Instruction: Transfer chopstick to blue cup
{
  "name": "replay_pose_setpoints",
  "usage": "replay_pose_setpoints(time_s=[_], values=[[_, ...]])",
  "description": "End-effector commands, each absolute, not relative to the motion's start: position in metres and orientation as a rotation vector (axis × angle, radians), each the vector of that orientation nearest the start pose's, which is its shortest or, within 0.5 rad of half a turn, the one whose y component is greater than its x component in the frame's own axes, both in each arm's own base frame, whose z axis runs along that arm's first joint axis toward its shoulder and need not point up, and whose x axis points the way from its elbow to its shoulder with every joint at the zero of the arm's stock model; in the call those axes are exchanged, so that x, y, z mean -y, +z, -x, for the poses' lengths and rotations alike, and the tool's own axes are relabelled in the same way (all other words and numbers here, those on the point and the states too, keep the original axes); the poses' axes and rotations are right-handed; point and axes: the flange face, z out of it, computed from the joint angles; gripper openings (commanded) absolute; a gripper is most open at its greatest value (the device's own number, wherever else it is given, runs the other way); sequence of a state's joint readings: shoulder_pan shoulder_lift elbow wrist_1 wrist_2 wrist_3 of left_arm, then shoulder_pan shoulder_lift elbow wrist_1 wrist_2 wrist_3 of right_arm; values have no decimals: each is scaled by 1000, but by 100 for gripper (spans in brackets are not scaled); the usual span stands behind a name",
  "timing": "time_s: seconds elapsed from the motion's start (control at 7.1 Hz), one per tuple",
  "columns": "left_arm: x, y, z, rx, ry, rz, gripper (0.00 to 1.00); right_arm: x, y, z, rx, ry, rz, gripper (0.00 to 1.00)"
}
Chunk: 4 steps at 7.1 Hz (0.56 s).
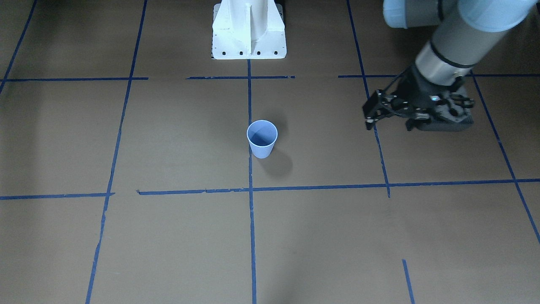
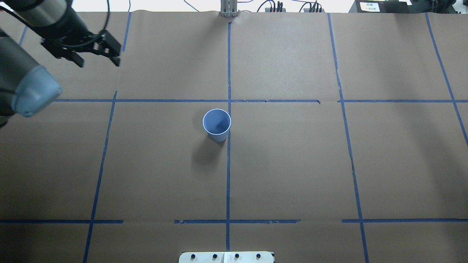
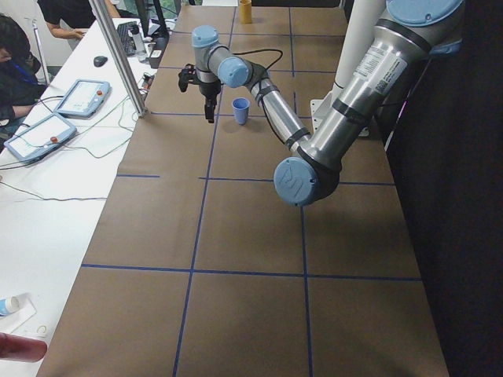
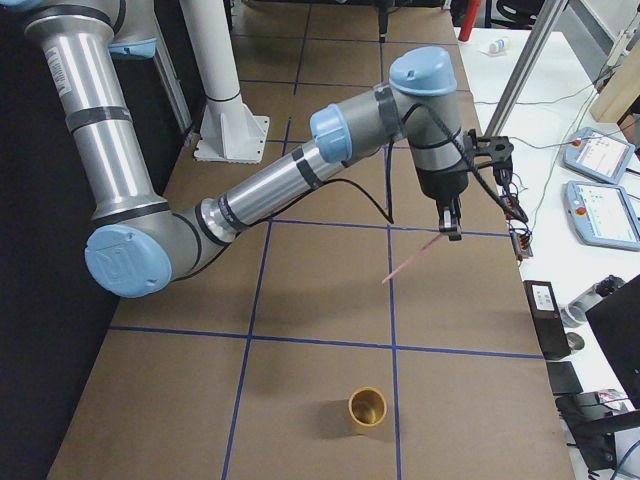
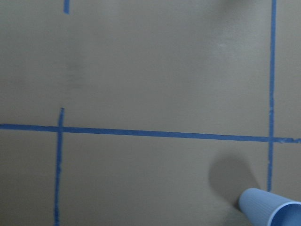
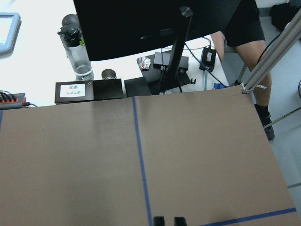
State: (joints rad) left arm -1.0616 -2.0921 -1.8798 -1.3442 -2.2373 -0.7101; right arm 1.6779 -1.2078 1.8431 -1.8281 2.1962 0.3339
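Observation:
The blue cup (image 1: 262, 141) stands upright in the middle of the table, and also shows in the overhead view (image 2: 217, 124), the exterior left view (image 3: 240, 110) and the left wrist view (image 5: 268, 209). My left gripper (image 1: 390, 126) hovers open and holds nothing, to the cup's left and farther out (image 2: 98, 63). My right gripper (image 4: 450, 228) is far out on the table's right part. It holds the thin pale pink chopstick (image 4: 415, 260) at one end, and the stick slants down above the table. The right wrist view shows only the gripper's tips (image 6: 169, 220), close together.
An orange cup (image 4: 367, 408) stands on the table's far right part. The white arm mount (image 1: 249, 33) stands at the robot's side. Beyond the table's far edge a desk carries teach pendants (image 4: 600, 210), a bottle (image 6: 75, 47) and a monitor. People stand there.

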Motion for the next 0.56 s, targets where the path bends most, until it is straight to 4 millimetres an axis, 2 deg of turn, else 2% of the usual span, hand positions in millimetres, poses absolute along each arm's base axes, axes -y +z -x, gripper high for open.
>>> replay_pose_setpoints(time_s=[0.0, 0.14, 0.28, 0.42], values=[[574, 313, -152, -786, 115, -182, 100, 604, 271, -50, 768, 382, -153, 0], [575, 341, -123, -757, 158, -197, 100, 589, 241, -15, 810, 389, -154, 0], [574, 359, -104, -738, 193, -209, 100, 582, 203, 22, 844, 404, -157, 0], [570, 377, -85, -723, 208, -211, 100, 578, 157, 64, 866, 434, -170, 0]])
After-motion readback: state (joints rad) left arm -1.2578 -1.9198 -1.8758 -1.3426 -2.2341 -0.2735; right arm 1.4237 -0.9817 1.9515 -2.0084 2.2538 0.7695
